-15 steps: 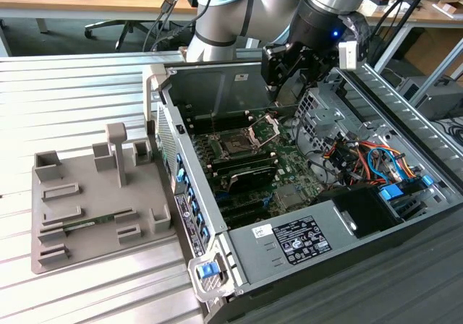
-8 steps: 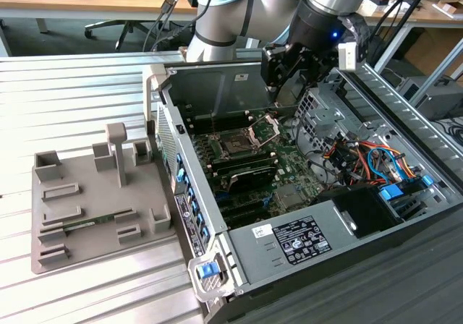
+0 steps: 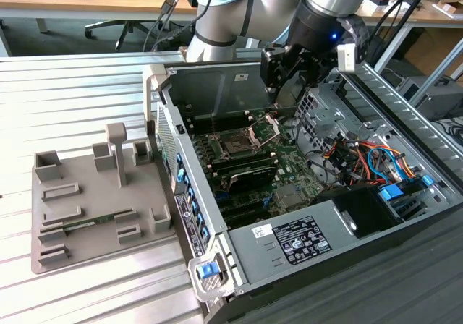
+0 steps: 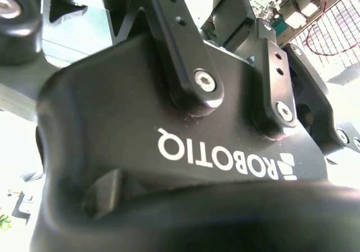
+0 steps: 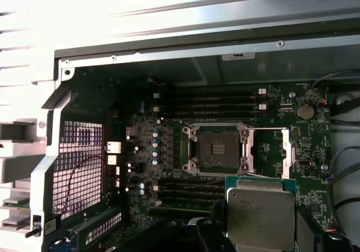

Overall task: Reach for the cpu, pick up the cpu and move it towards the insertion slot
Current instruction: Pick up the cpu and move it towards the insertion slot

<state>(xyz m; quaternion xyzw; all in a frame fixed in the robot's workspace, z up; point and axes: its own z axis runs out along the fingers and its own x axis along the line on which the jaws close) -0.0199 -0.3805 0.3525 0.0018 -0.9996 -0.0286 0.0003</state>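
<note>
The cpu (image 5: 260, 212), a small square chip with a whitish-silver face and green rim, hangs close under the camera in the first wrist view, with dark fingers (image 5: 216, 221) against its sides. My gripper (image 3: 288, 78) is shut on it, hovering above the open computer case near the back wall in the exterior view. The insertion slot (image 5: 218, 149) is a dark square socket with a shiny metal frame, and its lid (image 3: 264, 129) is swung open. The cpu sits a short way off from the socket (image 3: 236, 145), above the board and not over it.
A grey tray (image 3: 94, 201) holding a green memory stick (image 3: 90, 225) lies to the exterior view's left of the case. Inside the case are long black memory slots (image 5: 216, 103), a drive cage (image 3: 322, 107), coloured cables (image 3: 365, 158) and a grey power supply (image 3: 362, 208).
</note>
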